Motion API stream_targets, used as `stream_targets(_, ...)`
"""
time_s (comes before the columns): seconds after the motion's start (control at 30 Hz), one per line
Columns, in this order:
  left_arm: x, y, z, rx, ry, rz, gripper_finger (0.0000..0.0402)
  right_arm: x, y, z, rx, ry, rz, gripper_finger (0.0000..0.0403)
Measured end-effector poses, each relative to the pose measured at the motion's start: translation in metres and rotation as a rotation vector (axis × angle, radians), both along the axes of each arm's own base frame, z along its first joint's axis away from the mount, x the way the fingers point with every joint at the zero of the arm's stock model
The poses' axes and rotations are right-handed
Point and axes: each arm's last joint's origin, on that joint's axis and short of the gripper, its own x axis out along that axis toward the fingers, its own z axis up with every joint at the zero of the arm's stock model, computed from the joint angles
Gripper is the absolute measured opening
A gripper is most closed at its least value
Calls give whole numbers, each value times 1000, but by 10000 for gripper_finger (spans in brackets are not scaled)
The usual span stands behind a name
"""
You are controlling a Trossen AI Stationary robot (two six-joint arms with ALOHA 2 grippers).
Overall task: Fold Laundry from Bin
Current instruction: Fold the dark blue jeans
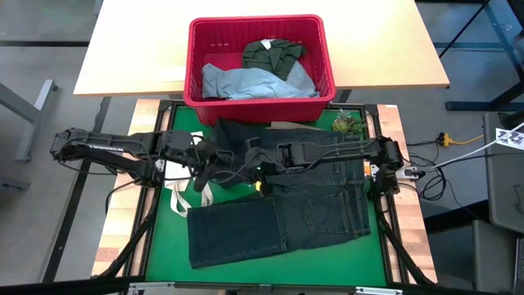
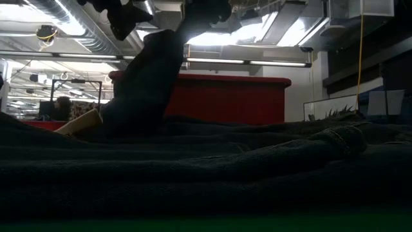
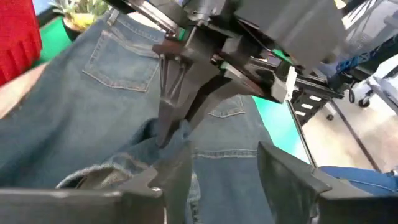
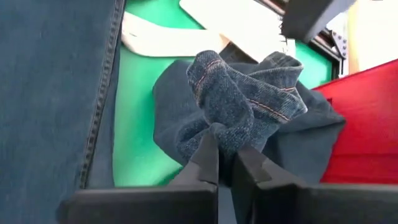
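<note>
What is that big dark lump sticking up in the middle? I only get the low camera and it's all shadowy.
Observer: It's part of the dark navy jeans. The right gripper is shut on a bunched fold of them.
Operator: Is the other claw grabbing too?
Observer: No. The left gripper is open close by, over the denim, holding nothing.
Operator: What's inside the red box behind?
Observer: The bin holds a light blue piece and a dark olive-green piece.
</note>
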Motion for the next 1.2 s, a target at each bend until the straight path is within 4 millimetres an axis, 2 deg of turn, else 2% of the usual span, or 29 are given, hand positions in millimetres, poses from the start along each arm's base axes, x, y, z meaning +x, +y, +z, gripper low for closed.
stream_targets(0.17, -11, 2, 1, 94, 28, 17, 188, -4, 1, 6, -2, -5, 0, 27)
stream_targets(0.43, -29, 9, -12, 247, 232, 242, 185, -10, 4, 12, 15, 5, 15, 14)
stream_targets(0.63, -35, 12, -25, 242, 386, 333, 184, -12, 5, 11, 44, 18, 36, 23)
stream_targets(0.87, -31, 18, -32, 293, 455, 331, 184, -12, 5, 11, 46, 24, 36, 19)
stream_targets(1.2, -15, 28, -48, 360, 567, 305, 184, -12, 5, 11, 46, 24, 36, 20)
